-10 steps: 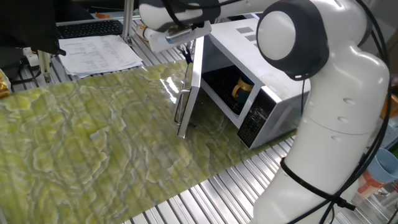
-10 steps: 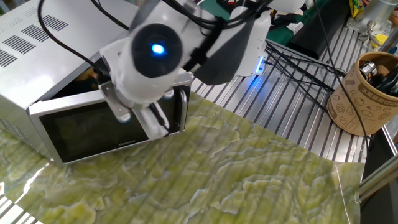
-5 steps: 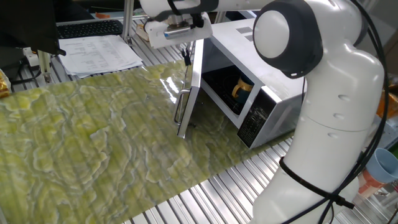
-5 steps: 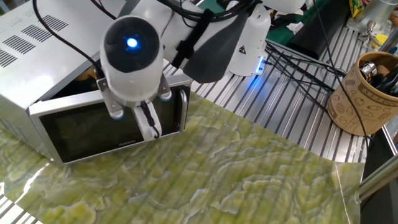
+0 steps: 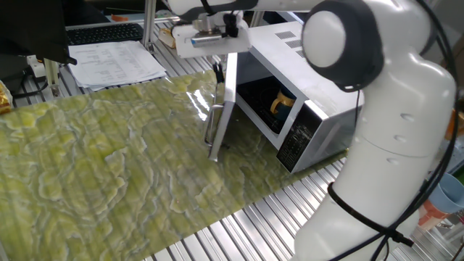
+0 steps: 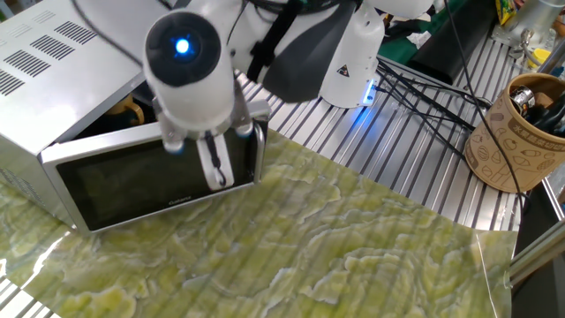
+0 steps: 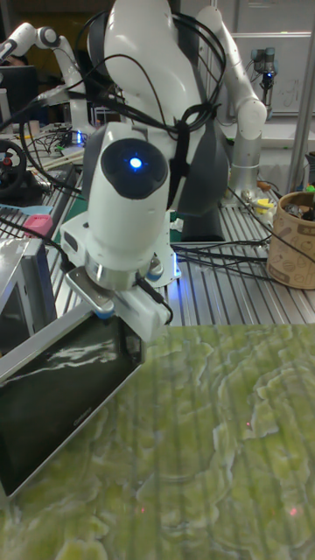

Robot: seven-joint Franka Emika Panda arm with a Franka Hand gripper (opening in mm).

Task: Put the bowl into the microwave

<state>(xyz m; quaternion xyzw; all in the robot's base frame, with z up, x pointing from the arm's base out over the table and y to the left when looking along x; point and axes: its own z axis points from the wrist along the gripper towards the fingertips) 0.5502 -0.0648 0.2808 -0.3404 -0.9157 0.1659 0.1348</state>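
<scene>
The bowl (image 5: 283, 106) sits inside the microwave (image 5: 290, 109) cavity, behind and below your jaws, yellow handle facing out. So the placing step looks done; what remains is the door.

Change since a second ago: the gripper (image 6: 214, 162) has slid along the top edge of the door (image 6: 132, 185) toward its handle side, and the door appears slightly further closed in the other fixed view.

Jaws: empty and fingers close together, as far as you can see; whether they touch the door edge you cannot tell.

Judgement: you are pushing the door shut. The green mat (image 5: 109, 167) on the counter, beneath and outward of the jaws, is bare.
</scene>
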